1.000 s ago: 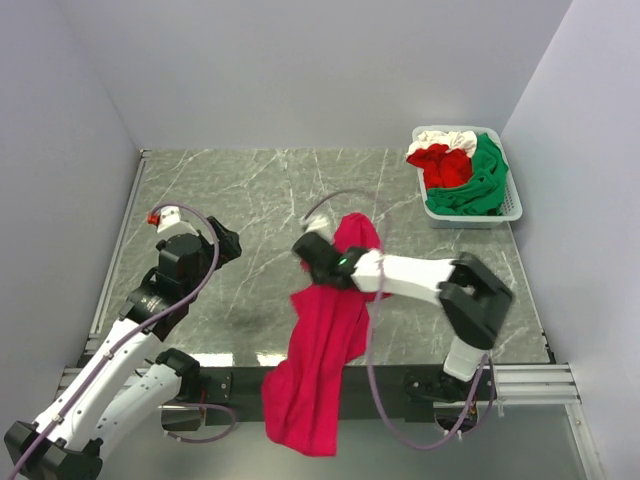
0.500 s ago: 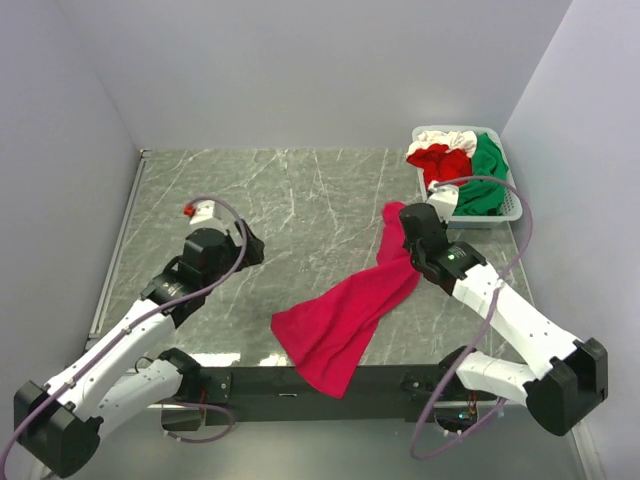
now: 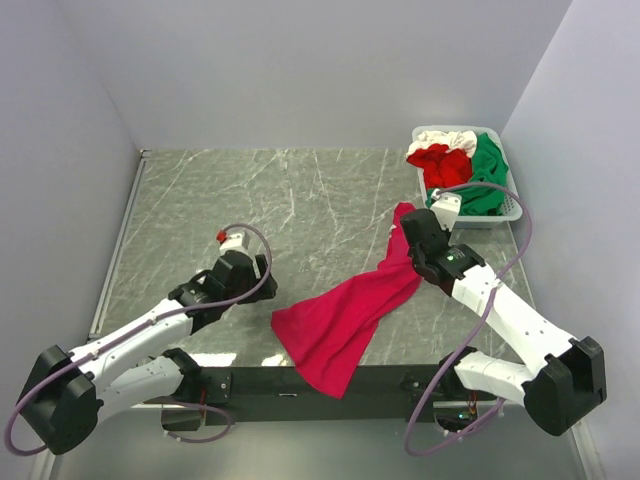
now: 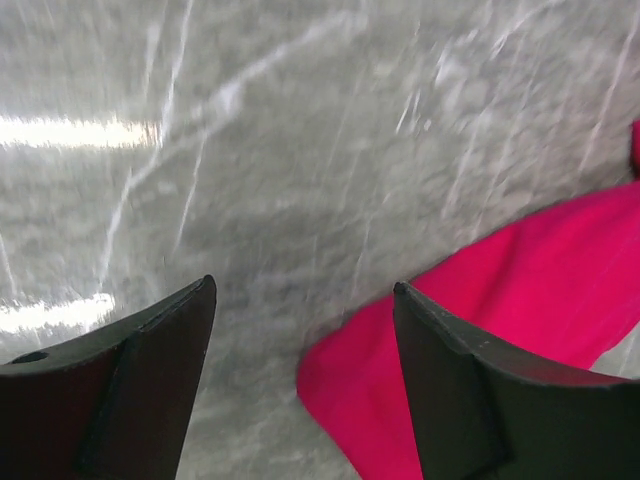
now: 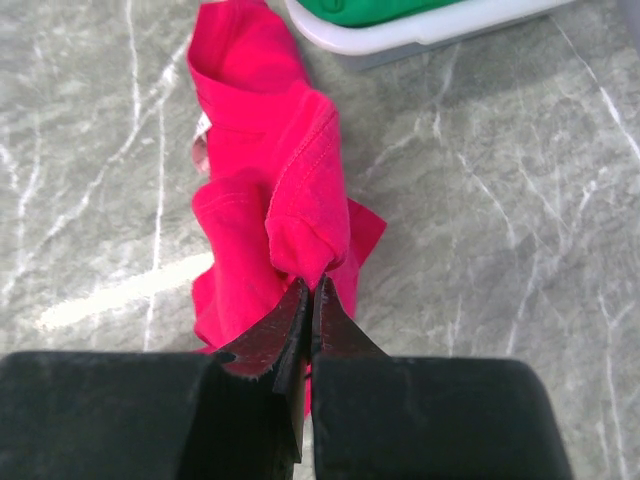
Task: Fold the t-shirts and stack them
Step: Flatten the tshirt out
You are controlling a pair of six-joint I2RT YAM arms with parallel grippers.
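Observation:
A large crimson-red t-shirt [image 3: 350,310] lies stretched across the marble table from the front edge up to the right. My right gripper [image 3: 408,235] is shut on a bunched fold of the shirt [image 5: 300,215] near its far end, beside the basket. My left gripper [image 3: 262,270] is open just left of the shirt's near corner [image 4: 520,330], holding nothing. Green, red and white t-shirts [image 3: 462,168] are piled in the white slotted basket [image 3: 510,205] at the back right.
The basket's rim [image 5: 420,35] shows at the top of the right wrist view, close to my right gripper. Grey walls close in the table on three sides. The shirt's lower end hangs over the table's front rail [image 3: 240,382].
The right gripper has dragged the shirt from the table's middle toward the basket, spreading it diagonally. The left arm has moved down and right, up to the shirt's near corner.

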